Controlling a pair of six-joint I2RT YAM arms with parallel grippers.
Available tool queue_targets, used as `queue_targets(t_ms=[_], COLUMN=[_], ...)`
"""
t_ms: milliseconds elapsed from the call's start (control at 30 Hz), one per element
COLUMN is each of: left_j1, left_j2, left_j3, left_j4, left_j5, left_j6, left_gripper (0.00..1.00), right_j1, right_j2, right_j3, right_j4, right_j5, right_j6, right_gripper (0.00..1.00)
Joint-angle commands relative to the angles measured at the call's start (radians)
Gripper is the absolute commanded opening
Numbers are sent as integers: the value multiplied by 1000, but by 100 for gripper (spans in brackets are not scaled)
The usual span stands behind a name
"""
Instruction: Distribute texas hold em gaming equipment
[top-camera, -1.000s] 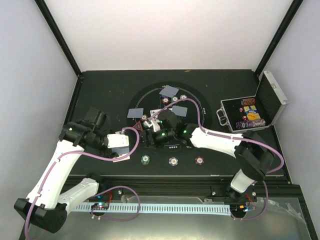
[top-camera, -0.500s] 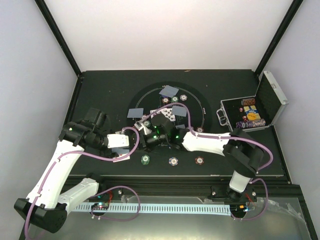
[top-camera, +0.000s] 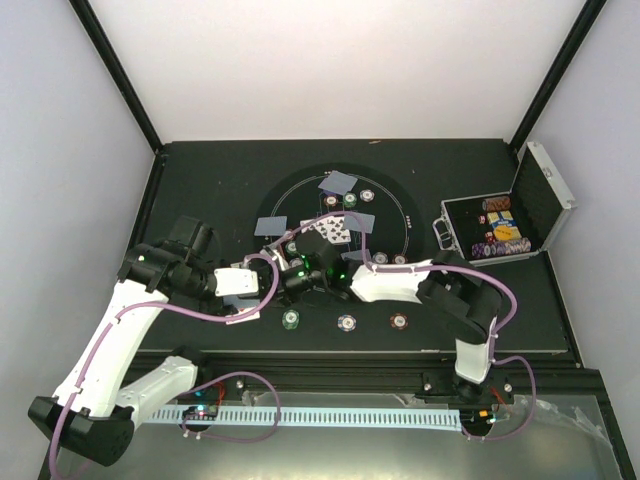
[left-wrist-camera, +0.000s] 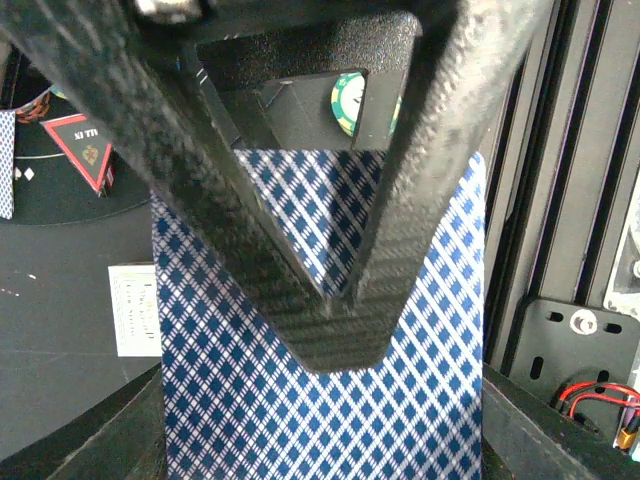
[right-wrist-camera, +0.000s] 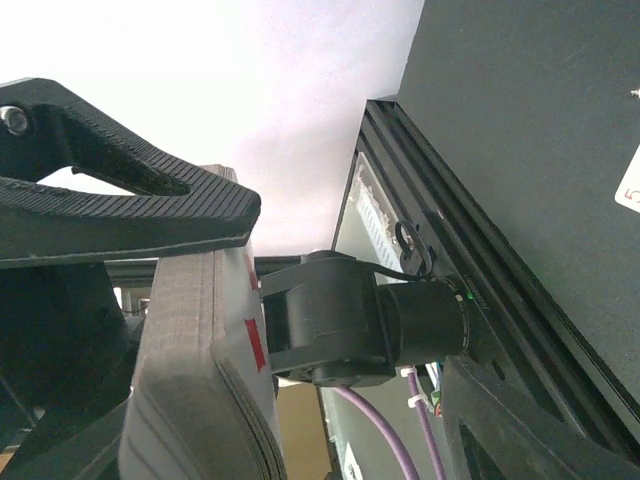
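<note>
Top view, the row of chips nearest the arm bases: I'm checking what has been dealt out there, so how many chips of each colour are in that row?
green chip: 1
white chip: 1
maroon chip: 1
Total: 3

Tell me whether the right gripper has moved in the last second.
Yes. The right gripper has swung left, away from the silver case, and now sits just beyond the green chip in the near row.
</note>
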Motion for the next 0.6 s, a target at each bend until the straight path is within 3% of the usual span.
queue_targets(t_ms=[0, 300, 567], left_j1=[-3, -3, -3], left_j2=[-4, -1, -2], left_j3=[47, 49, 50], left_j4=[-21, -18, -22], left_j5=[26, 29, 26], left_j6=[4, 3, 1], left_gripper=[2, 2, 1], right_j1=[-30, -55, -56], right_j2=[22, -42, -95], right_j3=[-44, -110, -120], right_j4=[106, 61, 8], right_j5=[-27, -24, -9], right_j6=[50, 9, -15], right_gripper=[64, 60, 41])
